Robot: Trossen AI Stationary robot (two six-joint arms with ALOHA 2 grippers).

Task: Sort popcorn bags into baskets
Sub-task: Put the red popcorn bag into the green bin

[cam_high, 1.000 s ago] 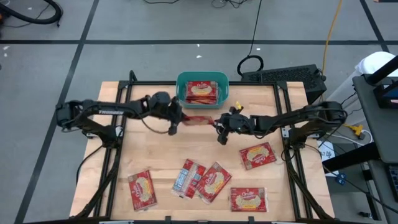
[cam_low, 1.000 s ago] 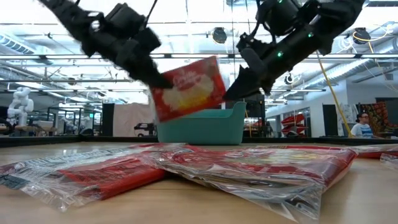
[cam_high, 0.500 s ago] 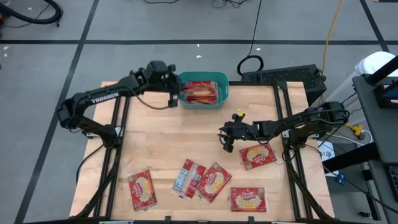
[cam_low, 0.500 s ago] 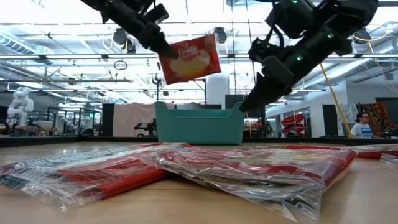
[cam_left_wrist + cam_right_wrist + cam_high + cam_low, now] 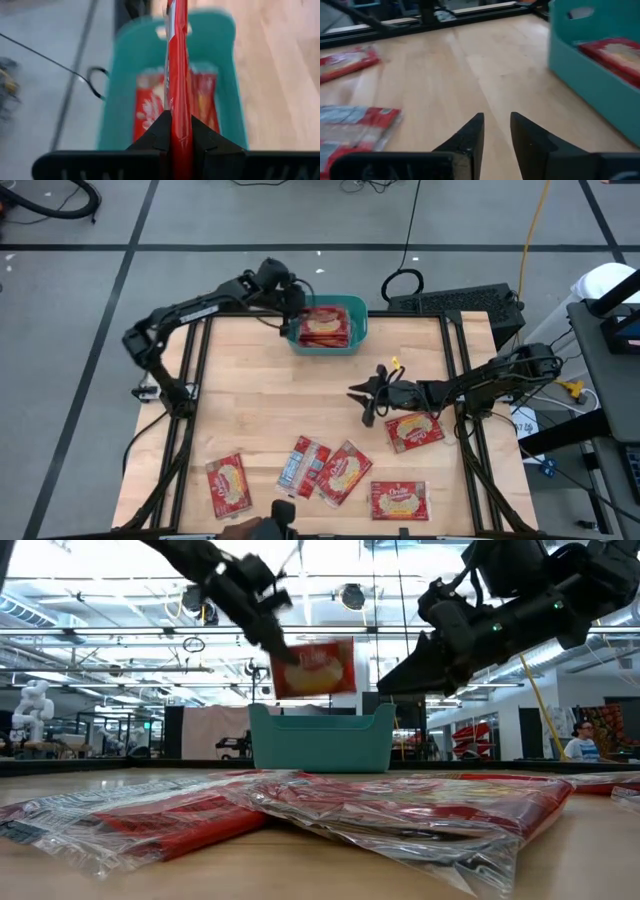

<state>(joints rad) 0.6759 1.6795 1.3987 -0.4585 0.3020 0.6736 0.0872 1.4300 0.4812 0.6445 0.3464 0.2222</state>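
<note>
My left gripper (image 5: 294,310) is over the left end of the teal basket (image 5: 357,320), shut on a red popcorn bag (image 5: 315,668) that hangs above the basket (image 5: 320,740). More red packets (image 5: 325,328) lie flat inside it. My right gripper (image 5: 362,396) is above mid-table, right of centre, with its fingers (image 5: 470,135) a little open and nothing between them. Several bags lie flat on the table: one (image 5: 414,430) just near-right of the right gripper and the others (image 5: 343,472) along the near edge. My left gripper pinches the bag between its two fingers (image 5: 159,132); in the left wrist view the bag stands edge-on in the gap (image 5: 179,120). In the low view the fingers meet its upper corner (image 5: 285,652), slanting down from above. The bag hangs upright, clear of the basket.
Black frame rails run along the left and right table sides (image 5: 190,380). Near the near edge lie a silver-striped packet (image 5: 303,465), a bag at the left (image 5: 227,483) and one at the right (image 5: 400,500). Bare wood (image 5: 270,400) shows between basket and bags.
My left gripper has risen from mid-table and swung toward the far edge, carrying the bag lifted clear until it hangs over the basket. My right gripper has drawn back from that bag toward the near right, close to the bag lying there.
</note>
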